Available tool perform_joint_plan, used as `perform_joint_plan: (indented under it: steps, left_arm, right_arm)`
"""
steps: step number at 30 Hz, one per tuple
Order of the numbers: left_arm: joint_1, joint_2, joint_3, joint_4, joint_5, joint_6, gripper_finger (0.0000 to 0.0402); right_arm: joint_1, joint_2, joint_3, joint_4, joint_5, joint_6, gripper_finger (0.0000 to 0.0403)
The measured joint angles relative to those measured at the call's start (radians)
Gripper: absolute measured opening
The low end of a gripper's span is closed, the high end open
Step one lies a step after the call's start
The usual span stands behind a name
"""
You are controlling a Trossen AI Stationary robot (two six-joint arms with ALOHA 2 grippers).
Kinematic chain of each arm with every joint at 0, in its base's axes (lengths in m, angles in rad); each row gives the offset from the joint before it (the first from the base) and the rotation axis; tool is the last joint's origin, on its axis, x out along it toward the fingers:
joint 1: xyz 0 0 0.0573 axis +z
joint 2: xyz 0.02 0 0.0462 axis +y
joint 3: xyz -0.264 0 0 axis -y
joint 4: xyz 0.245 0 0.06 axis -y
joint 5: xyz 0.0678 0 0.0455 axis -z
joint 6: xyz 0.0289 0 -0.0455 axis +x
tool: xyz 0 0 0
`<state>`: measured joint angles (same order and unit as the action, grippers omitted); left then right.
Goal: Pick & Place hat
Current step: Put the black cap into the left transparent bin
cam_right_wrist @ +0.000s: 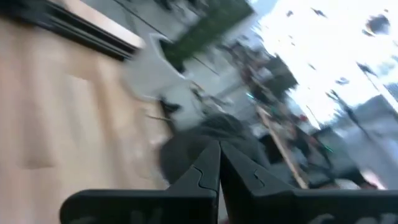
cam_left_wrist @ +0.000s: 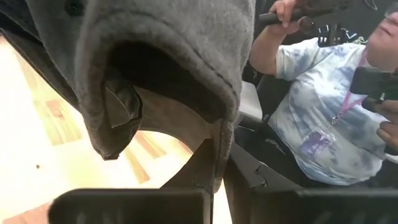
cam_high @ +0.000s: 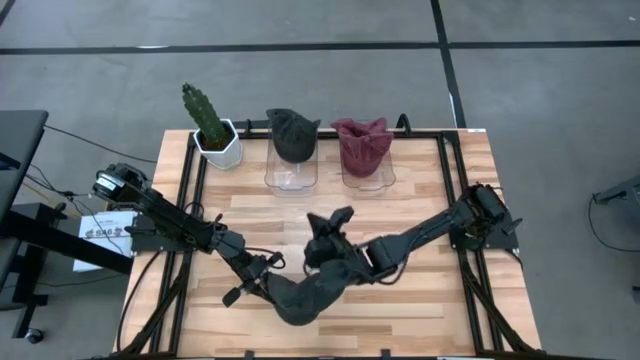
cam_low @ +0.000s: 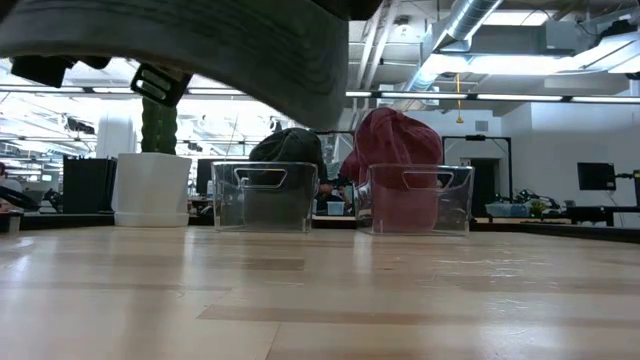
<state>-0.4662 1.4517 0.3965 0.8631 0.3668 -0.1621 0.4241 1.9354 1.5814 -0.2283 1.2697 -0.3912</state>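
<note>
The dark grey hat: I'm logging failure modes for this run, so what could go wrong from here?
1. Only the left gripper is shut on the dark grey hat; a hard pull could tear it loose.
2. Both clear bins already hold hats, so placing may crowd one.

A robotics lab or open workshop: exposed ceiling ducts (cam_low: 470, 25), strip lights, monitors (cam_low: 596, 176) on far benches, a framed wooden test table (cam_high: 420, 300).
</note>
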Motion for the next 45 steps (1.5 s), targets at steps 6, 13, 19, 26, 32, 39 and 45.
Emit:
perform_joint_plan:
  steps: [6, 13, 19, 26, 32, 39, 45]
  left_arm:
    - [0.003, 0.0, 0.0, -0.008, 0.0, 0.006, 0.0014]
    - [0.014, 0.0, 0.0, 0.005, -0.002, 0.001, 0.0014]
    - [-0.012, 0.0, 0.0, 0.028, -0.004, 0.001, 0.0014]
    - [-0.032, 0.0, 0.0, 0.028, -0.004, 0.0, 0.0014]
    - [-0.039, 0.0, 0.0, 0.028, -0.003, 0.0, 0.0015]
    - [-0.039, 0.0, 0.0, 0.028, -0.003, 0.0, 0.0015]
    - [-0.039, 0.0, 0.0, 0.028, -0.003, 0.0, 0.0015]
  right_arm:
    - [0.06, 0.0, 0.0, 0.004, -0.218, 0.059, 0.0]
    - [0.066, 0.0, 0.0, 0.004, -0.219, 0.121, 0.0]
    - [0.017, 0.0, 0.0, 0.004, 0.017, 0.071, 0.0]
    - [-0.045, 0.0, 0.0, 0.006, 0.02, 0.069, 0.0]
    - [-0.063, 0.0, 0.0, 0.048, 0.037, 0.038, 0.0]
    - [-0.025, -0.002, 0.0, 0.115, -0.021, -0.117, 0.0]
    - [0.026, -0.043, -0.001, 0.126, -0.303, -0.168, 0.0]
